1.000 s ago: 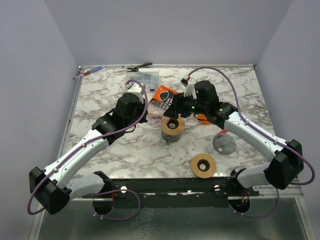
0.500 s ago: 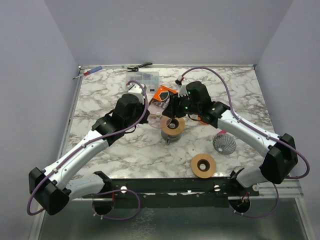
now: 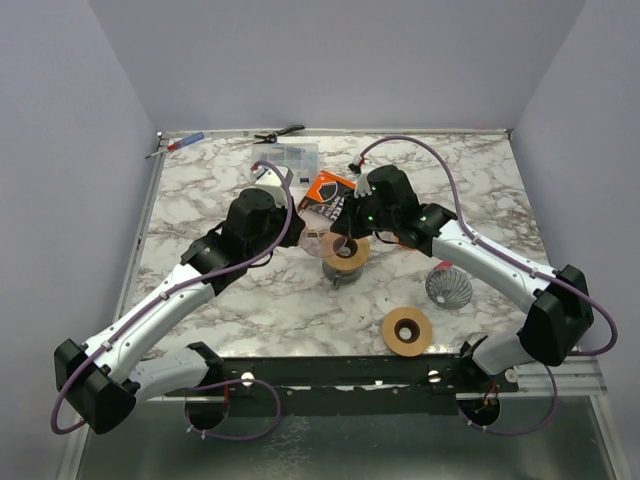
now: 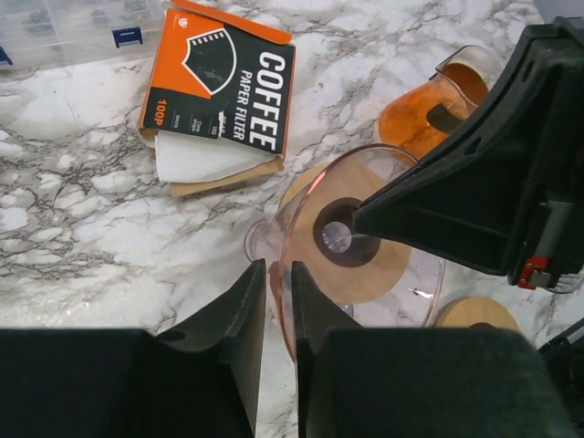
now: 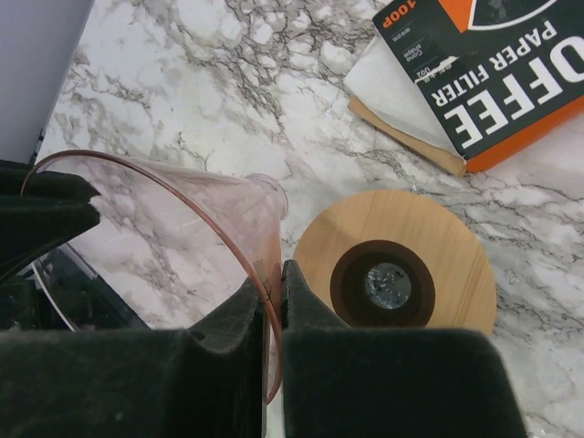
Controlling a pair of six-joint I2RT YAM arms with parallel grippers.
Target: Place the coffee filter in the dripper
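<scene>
An orange and black box (image 4: 222, 87) printed "COFFEE PAPER FILTER" and "100P" lies flat on the marble table (image 4: 73, 237). White coffee filters (image 4: 196, 160) poke out from its open end, well apart from both grippers. The left gripper (image 4: 278, 287) and right gripper (image 5: 272, 297) each pinch narrowly onto the rim of a clear, pink-tinted dripper (image 4: 301, 219). They hold it tilted, from opposite sides, near a round wooden stand (image 5: 394, 263).

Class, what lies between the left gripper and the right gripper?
The clear dripper: left gripper and right gripper each pinch its rim, seen in the left wrist view.
</scene>
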